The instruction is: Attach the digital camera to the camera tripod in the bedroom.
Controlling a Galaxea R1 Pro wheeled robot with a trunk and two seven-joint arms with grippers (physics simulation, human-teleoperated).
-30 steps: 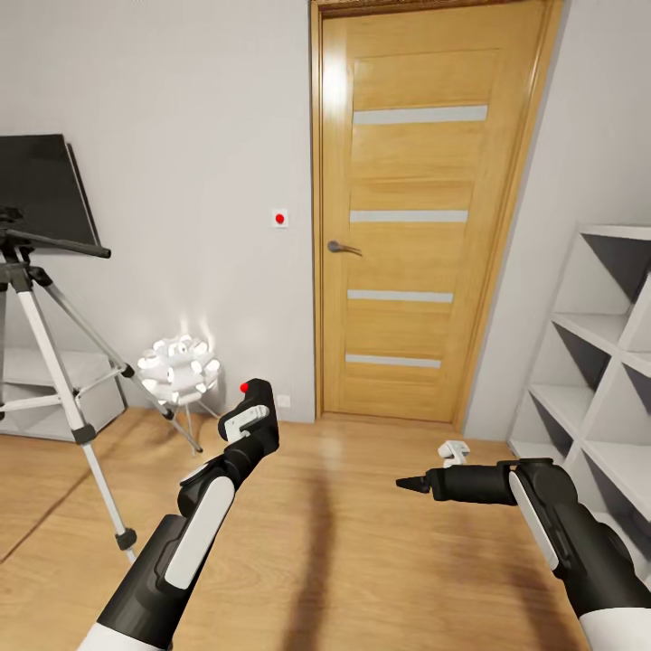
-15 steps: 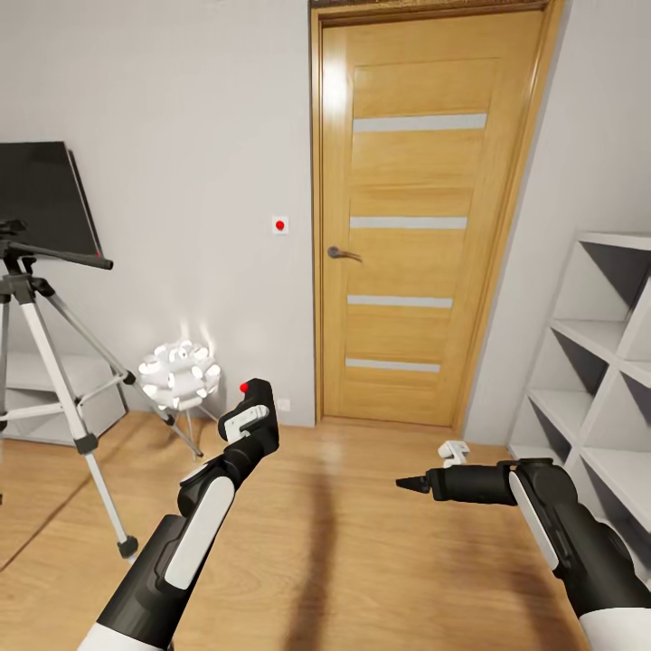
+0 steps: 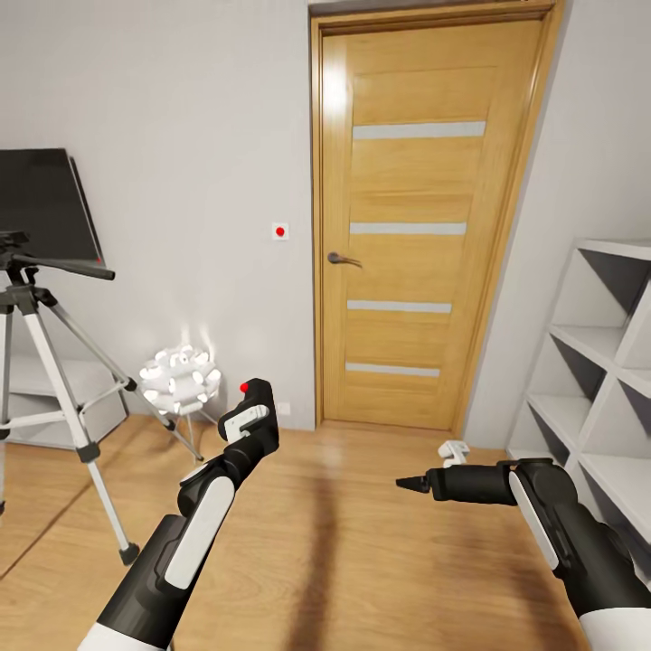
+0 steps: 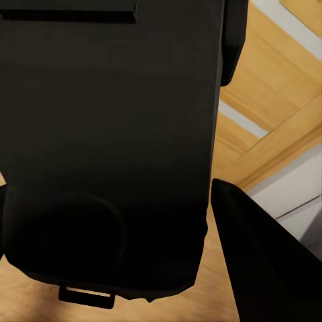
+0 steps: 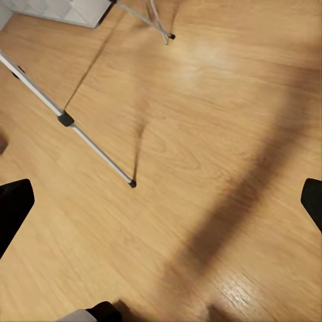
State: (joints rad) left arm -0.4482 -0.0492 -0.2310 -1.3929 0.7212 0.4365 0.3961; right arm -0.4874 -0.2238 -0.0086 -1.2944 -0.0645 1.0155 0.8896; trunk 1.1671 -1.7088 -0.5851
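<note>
While the left gripper (image 3: 251, 409) stands raised with its jaws pinching the digital camera (image 3: 257, 392), red dot upward, the right gripper (image 3: 414, 484) hangs spread wide over the wood floor (image 3: 344, 542), and the camera tripod (image 3: 45, 389) stands well apart beside the wall.

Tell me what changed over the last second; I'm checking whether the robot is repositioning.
The whole head view shifted: door, tripod and lamp all sit lower in the picture, so the camera tilted or rose; nothing in the room moved. Both arms hold the same pose. The left gripper stays shut on the digital camera; the right gripper remains open, its jaws apart.
</note>
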